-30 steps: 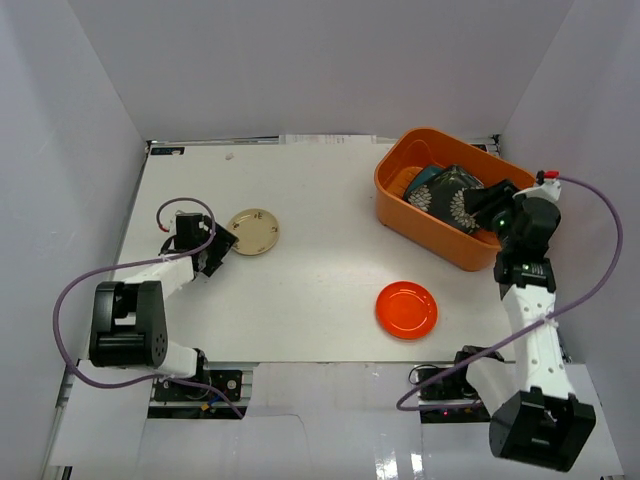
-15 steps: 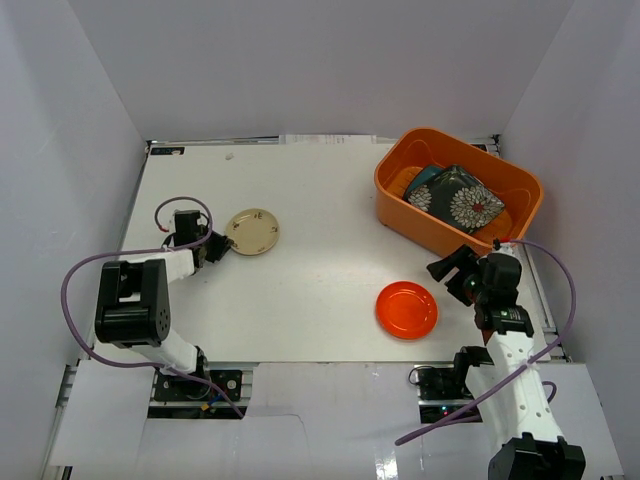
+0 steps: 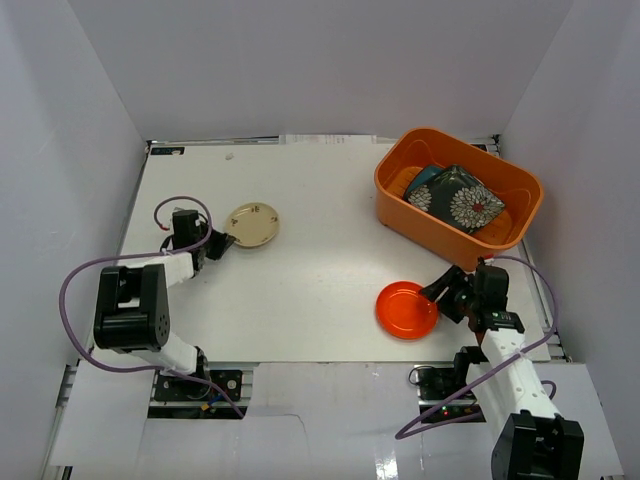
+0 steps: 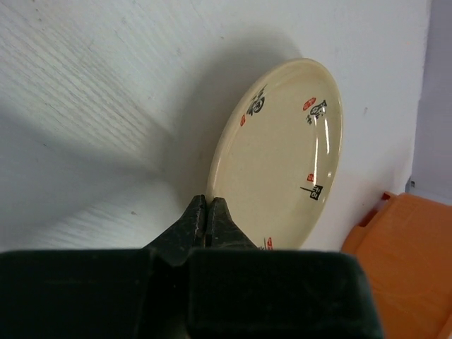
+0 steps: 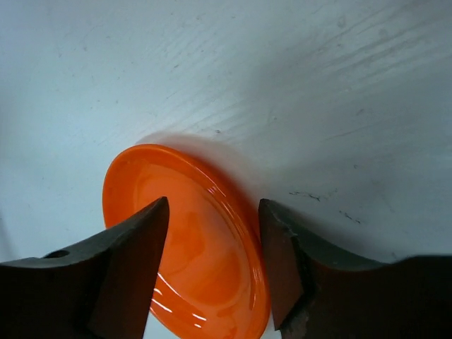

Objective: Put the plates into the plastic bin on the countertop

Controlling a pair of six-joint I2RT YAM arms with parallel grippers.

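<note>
A patterned beige plate [image 3: 252, 225] lies on the white countertop [image 3: 320, 190] at the left. My left gripper [image 3: 218, 243] is shut on its near-left rim. In the left wrist view the jaws [image 4: 206, 212] pinch the edge of that plate [image 4: 282, 162]. A red plate [image 3: 405, 310] lies at the front right. My right gripper [image 3: 440, 292] stands open astride its right rim. In the right wrist view [image 5: 213, 205] one finger is over the red plate [image 5: 205, 268] and the other is outside it. The orange plastic bin [image 3: 392, 170] at the back right holds a black flowered square plate [image 3: 462, 202] and a teal one [image 3: 425, 182].
White walls close in the countertop on three sides. A corner of the orange bin [image 4: 402, 261] shows in the left wrist view. Purple cables loop beside both arms.
My left gripper has shut on the beige plate's rim. The right arm has come away from the bin and down to the red plate, its jaws now partly narrowed around the rim.
</note>
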